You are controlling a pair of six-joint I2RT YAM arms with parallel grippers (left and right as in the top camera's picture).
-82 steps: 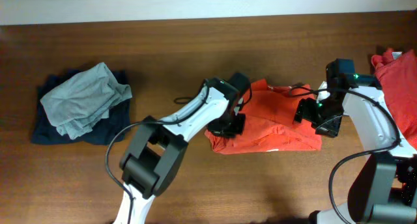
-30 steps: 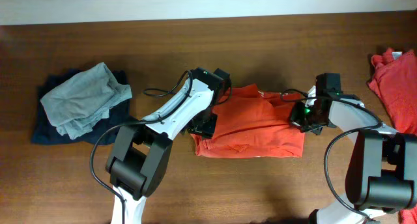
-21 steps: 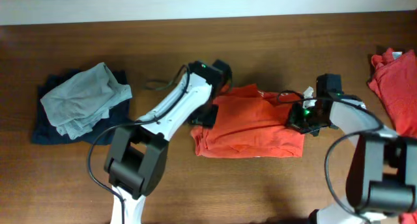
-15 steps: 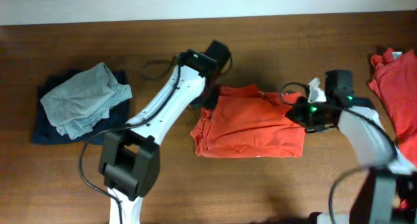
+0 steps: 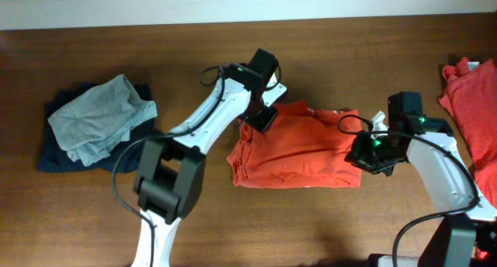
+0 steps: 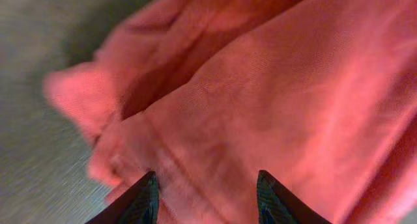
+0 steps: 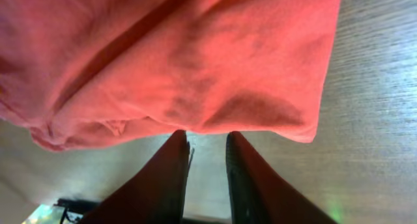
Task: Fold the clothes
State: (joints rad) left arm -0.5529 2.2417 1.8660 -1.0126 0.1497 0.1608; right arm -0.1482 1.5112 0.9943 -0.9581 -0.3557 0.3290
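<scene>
A red-orange T-shirt [image 5: 299, 149] lies folded into a rough rectangle at the table's middle. My left gripper [image 5: 261, 116] hovers over its back left corner. In the left wrist view the left gripper [image 6: 205, 182] is open, both fingertips [image 6: 144, 188] above wrinkled red cloth [image 6: 260, 94], gripping nothing. My right gripper [image 5: 363, 153] sits at the shirt's right edge. In the right wrist view the right gripper [image 7: 207, 144] stands narrowly open just short of the shirt's hem [image 7: 215, 87], with bare table showing between the fingers. A second red shirt [image 5: 470, 104] lies crumpled at the far right.
A heap of grey cloth [image 5: 101, 116] on dark blue cloth [image 5: 54, 154] lies at the left of the brown wooden table [image 5: 326, 220]. A pale wall strip runs along the table's far edge.
The shirt was dragged left, then stayed put. My left gripper rose off its left edge and moved to the back corner. My right gripper closed partway and stayed at the right edge.
</scene>
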